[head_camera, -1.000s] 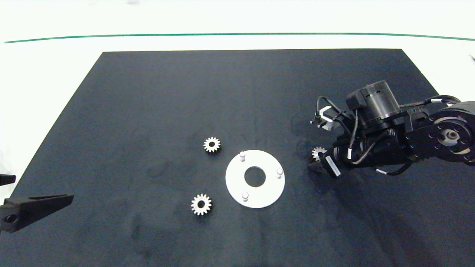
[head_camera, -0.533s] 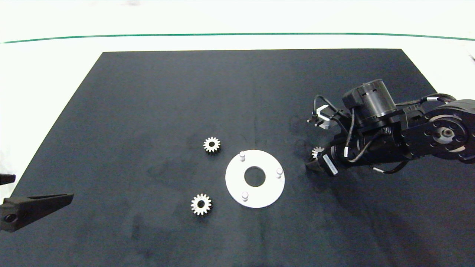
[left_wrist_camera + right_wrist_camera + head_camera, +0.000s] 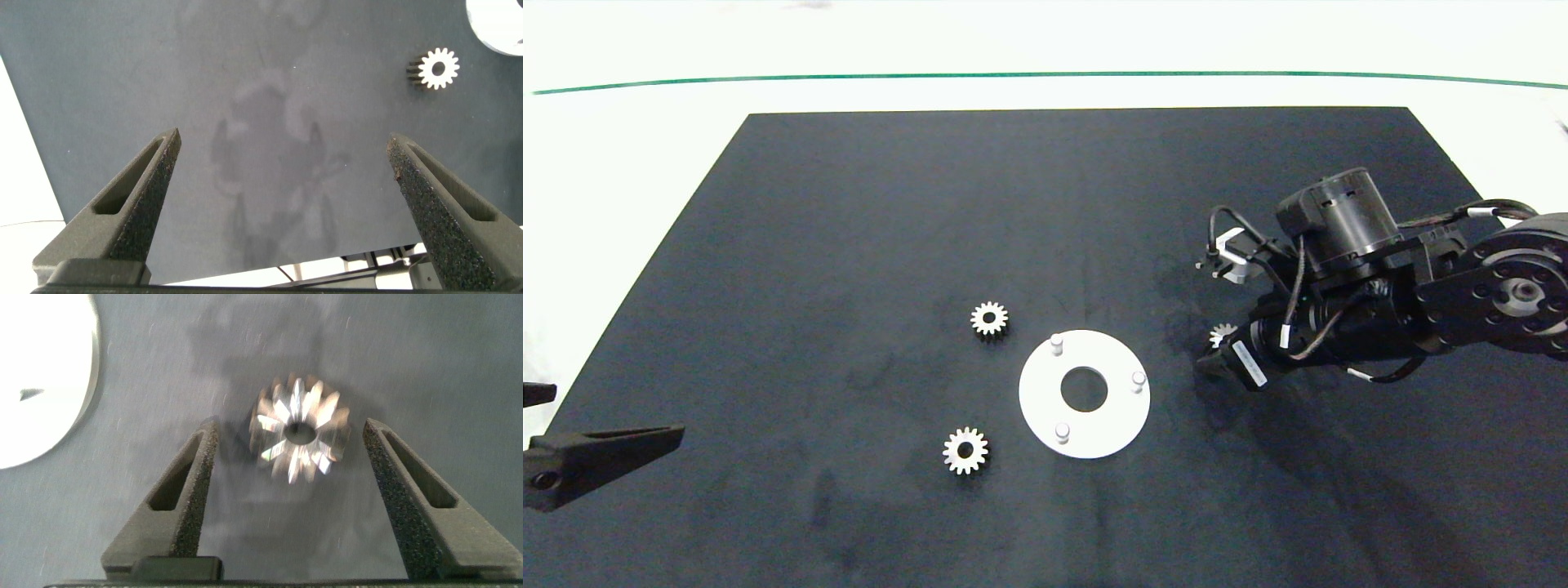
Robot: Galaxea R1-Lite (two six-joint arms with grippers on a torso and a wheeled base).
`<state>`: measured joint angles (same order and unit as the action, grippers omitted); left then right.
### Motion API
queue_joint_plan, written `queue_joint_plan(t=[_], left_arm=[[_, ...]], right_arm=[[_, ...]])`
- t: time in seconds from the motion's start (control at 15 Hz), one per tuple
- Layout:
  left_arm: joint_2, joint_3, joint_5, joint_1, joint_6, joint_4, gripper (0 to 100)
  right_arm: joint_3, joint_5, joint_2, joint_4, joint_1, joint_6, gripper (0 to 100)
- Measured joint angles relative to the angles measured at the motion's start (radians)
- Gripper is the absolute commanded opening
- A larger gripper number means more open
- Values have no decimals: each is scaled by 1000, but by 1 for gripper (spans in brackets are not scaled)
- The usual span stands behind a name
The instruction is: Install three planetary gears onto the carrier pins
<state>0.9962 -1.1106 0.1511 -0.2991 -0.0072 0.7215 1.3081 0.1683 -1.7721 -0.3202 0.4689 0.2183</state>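
Note:
A white carrier disc (image 3: pixel 1111 425) with a centre hole lies mid-mat; its three carrier pins (image 3: pixel 1056 344) (image 3: pixel 1138 380) (image 3: pixel 1062 431) stand bare. Two planetary gears lie left of it: one behind (image 3: pixel 989 318), one in front (image 3: pixel 965 450), the latter also seen in the left wrist view (image 3: pixel 434 69). The third gear (image 3: pixel 1222 334) lies on the mat right of the disc. My right gripper (image 3: pixel 1213 355) is low over it, open, with the gear (image 3: pixel 300 429) between the fingers (image 3: pixel 186 490) and untouched; the disc's edge (image 3: pixel 41 384) shows beside it. My left gripper (image 3: pixel 282 196) stands open at the mat's front left corner.
A black mat (image 3: pixel 849 204) covers the white table (image 3: pixel 645 122). A green line (image 3: pixel 1013 75) runs across the far side. The right arm's body (image 3: pixel 1380 294) reaches in over the mat's right part.
The right arm has crept slightly forward and toward the disc over the third gear, covering more of it. The gears, disc and left arm have not moved.

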Motion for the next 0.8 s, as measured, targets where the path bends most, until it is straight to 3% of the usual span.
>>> queue_joint_plan(t=[0.33, 0.6, 0.8], left_arm=[[-1, 0, 0, 0, 0, 0, 100], [-2, 0, 0, 0, 1, 0, 100], [-2, 0, 0, 0, 0, 0, 100]], right_arm=[[-13, -3, 11, 3, -1, -10, 16], [-9, -6, -19, 70, -5, -16, 10], [-8, -6, -33, 76, -7, -20, 4]])
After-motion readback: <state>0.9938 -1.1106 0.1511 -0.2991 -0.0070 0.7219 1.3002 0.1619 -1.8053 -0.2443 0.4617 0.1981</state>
